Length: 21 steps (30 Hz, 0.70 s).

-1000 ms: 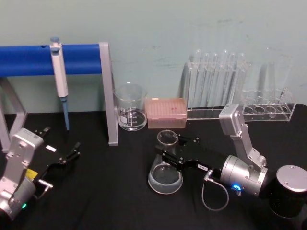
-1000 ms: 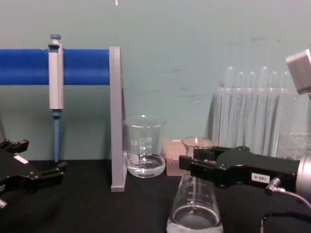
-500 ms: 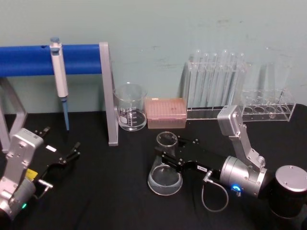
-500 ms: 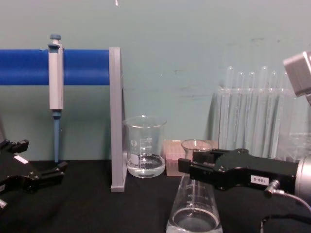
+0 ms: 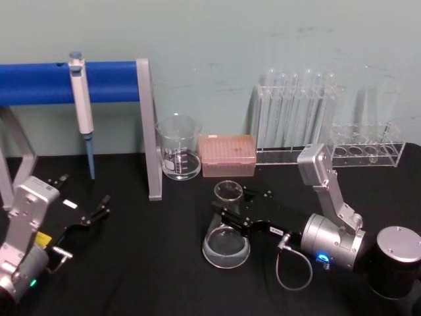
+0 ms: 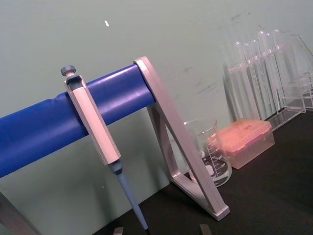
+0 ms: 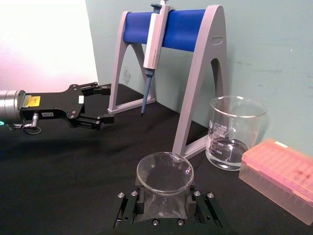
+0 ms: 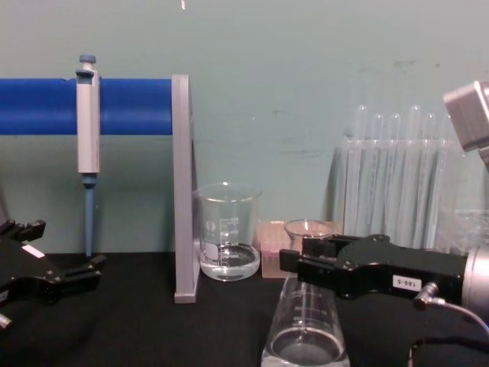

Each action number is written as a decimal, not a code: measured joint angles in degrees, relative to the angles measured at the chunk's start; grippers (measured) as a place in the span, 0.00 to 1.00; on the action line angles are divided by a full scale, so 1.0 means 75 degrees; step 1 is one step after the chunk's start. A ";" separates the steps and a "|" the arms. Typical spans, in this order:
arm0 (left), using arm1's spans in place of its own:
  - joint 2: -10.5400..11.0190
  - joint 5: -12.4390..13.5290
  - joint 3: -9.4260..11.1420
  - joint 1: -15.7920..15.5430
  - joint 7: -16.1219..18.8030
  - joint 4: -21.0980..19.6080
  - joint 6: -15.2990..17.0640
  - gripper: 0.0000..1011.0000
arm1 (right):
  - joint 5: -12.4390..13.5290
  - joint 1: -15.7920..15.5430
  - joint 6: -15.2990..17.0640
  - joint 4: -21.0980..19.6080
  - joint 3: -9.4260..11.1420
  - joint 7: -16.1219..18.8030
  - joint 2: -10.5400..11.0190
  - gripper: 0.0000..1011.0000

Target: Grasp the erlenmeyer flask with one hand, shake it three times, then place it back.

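Erlenmeyer flask: upright, centre of black counter, nearer than the beaker and pink tip box. Right pincer: jaws clamped on the flask's neck. Left pincer: parked at left, jaws apart, empty.

Mid-desk: erlenmeyer flask, neck between jaws of right gripper reaching in from right. Behind flask: beaker left, tip box right. Back right: test tube racks. Back left: stand, pipette hanging on it. Left gripper far left, well apart.
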 joint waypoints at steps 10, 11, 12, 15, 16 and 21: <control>0.0001 0.0000 0.0000 0.0000 0.0000 0.0000 0.0000 0.99 | 0.0001 0.0005 0.0036 0.0002 0.0000 -0.0005 0.0005 0.45; 0.0000 0.0000 0.0000 0.0000 0.0000 0.0000 0.0000 0.99 | 0.0001 0.0005 0.0036 0.0002 -0.0001 -0.0005 0.0005 0.45; 0.0000 0.0000 0.0000 0.0000 0.0000 0.0001 0.0000 0.99 | 0.0000 0.0005 0.0036 0.0002 0.0000 -0.0005 0.0005 0.45; 0.0000 0.0000 0.0000 0.0000 0.0000 0.0000 0.0000 0.99 | 0.0000 0.0005 0.0036 0.0003 0.0001 -0.0007 0.0005 0.45; 0.0000 0.0000 0.0000 0.0000 0.0000 0.0000 0.0000 0.99 | -0.0001 0.0005 0.0036 0.0003 0.0001 -0.0007 0.0004 0.45; 0.0000 0.0000 0.0001 0.0000 0.0000 0.0000 0.0000 0.99 | -0.0002 0.0003 0.0036 0.0006 0.0002 -0.0009 0.0005 0.45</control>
